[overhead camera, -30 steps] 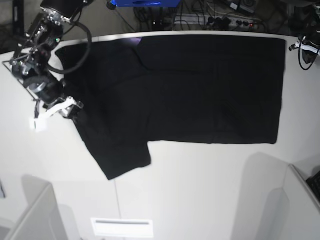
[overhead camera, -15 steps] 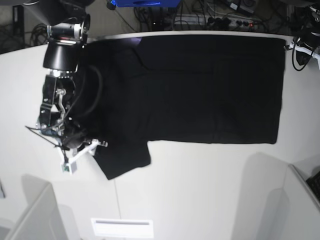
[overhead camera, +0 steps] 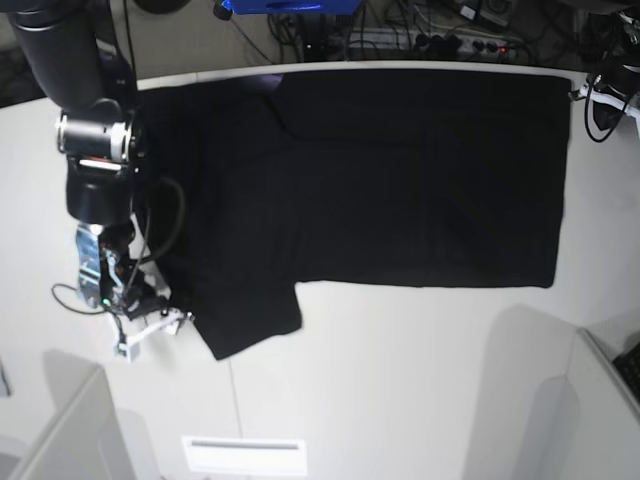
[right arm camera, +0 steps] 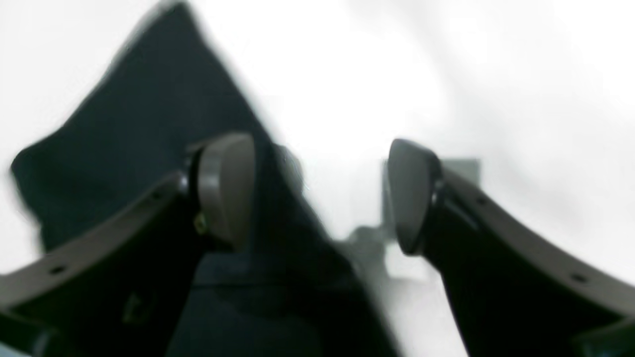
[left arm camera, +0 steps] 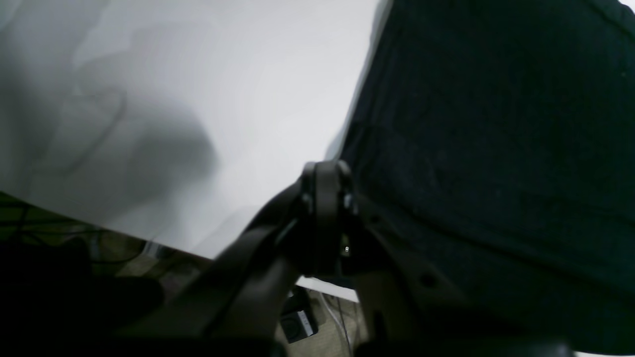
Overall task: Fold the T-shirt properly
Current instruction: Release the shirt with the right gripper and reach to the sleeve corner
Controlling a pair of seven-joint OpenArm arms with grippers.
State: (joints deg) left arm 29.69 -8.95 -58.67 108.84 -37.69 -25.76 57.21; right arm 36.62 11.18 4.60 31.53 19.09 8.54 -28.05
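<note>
Between the two pads of the right gripper there is a wide gap, and through it the wrist view shows white table and the slanting edge of the T-shirt. One pad hangs over the black cloth, the other over bare tabletop; nothing is pinched between them. The wrist picture is blurred, so whether the pad touches the cloth I cannot tell. In the base view this right gripper sits low on the picture's left, just beside the near sleeve, with its arm reaching down from the far left corner over the shirt's edge.

Across the table, the left gripper has its fingers drawn together, tips meeting with no visible gap. It hovers well above the table, near the corner of the T-shirt. Its lower finger overlaps dark fabric, but no cloth is caught between the tips. In the base view only a little of that arm shows at the far right corner.

Outward from both, the T-shirt lies spread flat on the table, plain black side up, body running across the far half, one sleeve jutting toward the near-left. Cables and a blue object lie beyond the far edge.
</note>
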